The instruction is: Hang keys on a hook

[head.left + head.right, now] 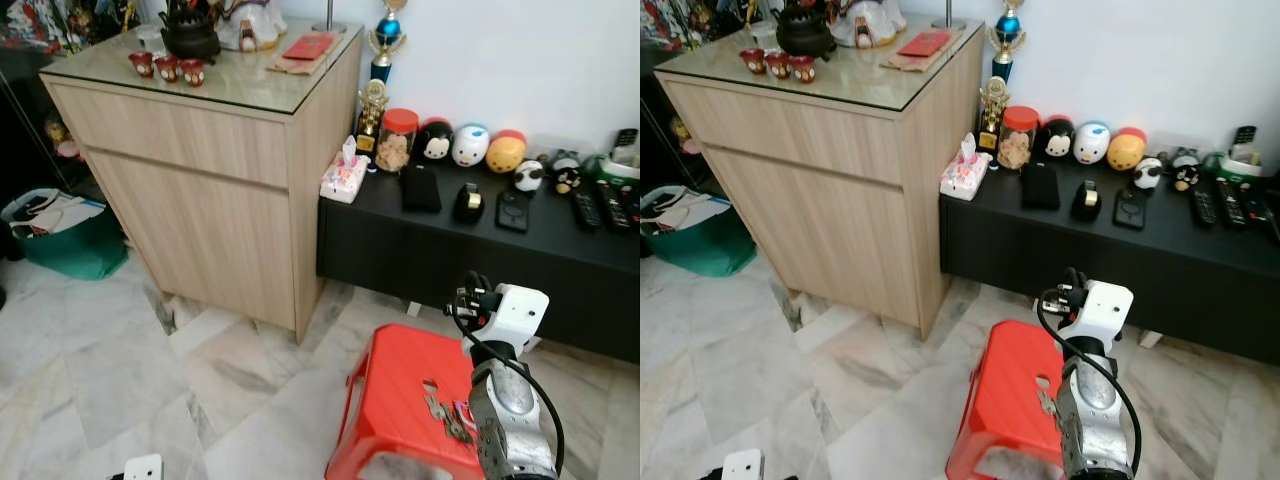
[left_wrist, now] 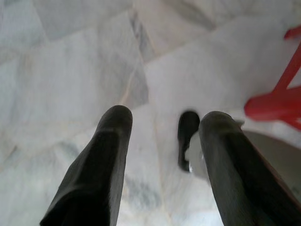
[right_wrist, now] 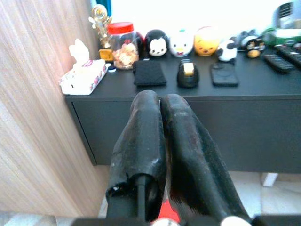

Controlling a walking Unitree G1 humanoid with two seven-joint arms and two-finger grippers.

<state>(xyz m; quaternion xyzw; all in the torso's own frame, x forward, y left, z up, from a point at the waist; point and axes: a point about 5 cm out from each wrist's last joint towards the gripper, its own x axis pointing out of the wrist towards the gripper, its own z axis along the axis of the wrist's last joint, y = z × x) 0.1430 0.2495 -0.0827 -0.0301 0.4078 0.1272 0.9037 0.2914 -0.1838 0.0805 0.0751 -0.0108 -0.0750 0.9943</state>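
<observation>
Keys (image 1: 445,415) lie on the red stool (image 1: 400,395), below the right gripper's (image 3: 160,101) closed, empty jaws.

Right gripper (image 3: 160,106): jaws pressed together, nothing visible between them. Beyond the tips, a black tabletop (image 3: 244,87) on a low dark cabinet. Straight ahead of the jaws: black wallet-like pad (image 3: 149,73), tape dispenser (image 3: 188,74), dark phone (image 3: 224,74). Behind those, along the wall: red-lidded jar (image 3: 123,45), gold trophy (image 3: 100,27), round character toys (image 3: 181,42), remotes (image 3: 282,59) at the far end. Tissue box (image 3: 83,76) at the tabletop's near end, beside a light wood cabinet side (image 3: 37,117). Red sliver (image 3: 165,213) at the jaws' base.
</observation>
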